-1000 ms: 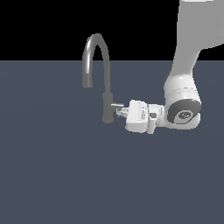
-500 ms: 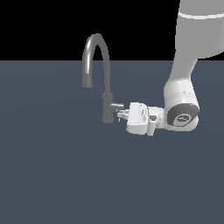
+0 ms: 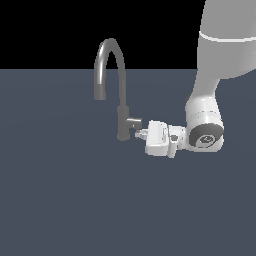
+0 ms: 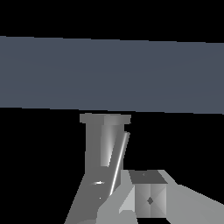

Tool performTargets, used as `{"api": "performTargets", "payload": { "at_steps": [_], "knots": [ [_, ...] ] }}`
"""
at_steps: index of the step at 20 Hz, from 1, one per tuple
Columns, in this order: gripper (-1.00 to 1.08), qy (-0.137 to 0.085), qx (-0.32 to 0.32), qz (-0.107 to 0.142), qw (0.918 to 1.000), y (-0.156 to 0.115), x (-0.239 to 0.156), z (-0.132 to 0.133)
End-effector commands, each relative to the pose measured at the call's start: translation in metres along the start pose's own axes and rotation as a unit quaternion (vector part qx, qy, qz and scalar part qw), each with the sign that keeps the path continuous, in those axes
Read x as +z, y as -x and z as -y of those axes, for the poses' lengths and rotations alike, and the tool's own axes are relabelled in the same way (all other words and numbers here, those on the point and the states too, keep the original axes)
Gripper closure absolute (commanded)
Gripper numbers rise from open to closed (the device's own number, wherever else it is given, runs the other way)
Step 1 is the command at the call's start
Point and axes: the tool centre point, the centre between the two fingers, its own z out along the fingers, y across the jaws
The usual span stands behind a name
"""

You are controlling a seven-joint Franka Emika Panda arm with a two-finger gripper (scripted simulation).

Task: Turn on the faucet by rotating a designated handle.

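Observation:
The faucet (image 3: pixel 122 120) is a grey gooseneck tap whose arched spout (image 3: pixel 106 60) rises high above the column. A short horizontal handle (image 3: pixel 133 122) sticks out of the column toward my arm. My gripper (image 3: pixel 141 134) sits just below and against the stub's outer end, on the exterior view's right of the column. In the wrist view the handle (image 4: pixel 104 140) fills the centre, with its thin lever pin (image 4: pixel 119 159) slanting along it. My fingertips (image 4: pixel 148 199) lie together beside the pin's lower end, with no gap visible and nothing held between them.
The faucet stands on a flat dark blue-grey surface (image 3: pixel 65 200). My white arm (image 3: pixel 215 75) comes down from the upper part of the exterior view's right, and its wrist (image 3: pixel 204 136) lies level with the handle.
The hand has edged a few pixels downward. The faucet and handle look unchanged.

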Motion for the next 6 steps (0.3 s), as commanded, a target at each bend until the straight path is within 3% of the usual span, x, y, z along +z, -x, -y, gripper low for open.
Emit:
{"api": "performTargets", "payload": {
  "at_steps": [1,6],
  "knots": [
    [1.08,-0.007,0.009,-0.002,0.9999,-0.019,0.004,0.004],
    [1.08,-0.008,0.015,-0.005,0.9999,-0.031,0.004,0.008]
  ]
}}
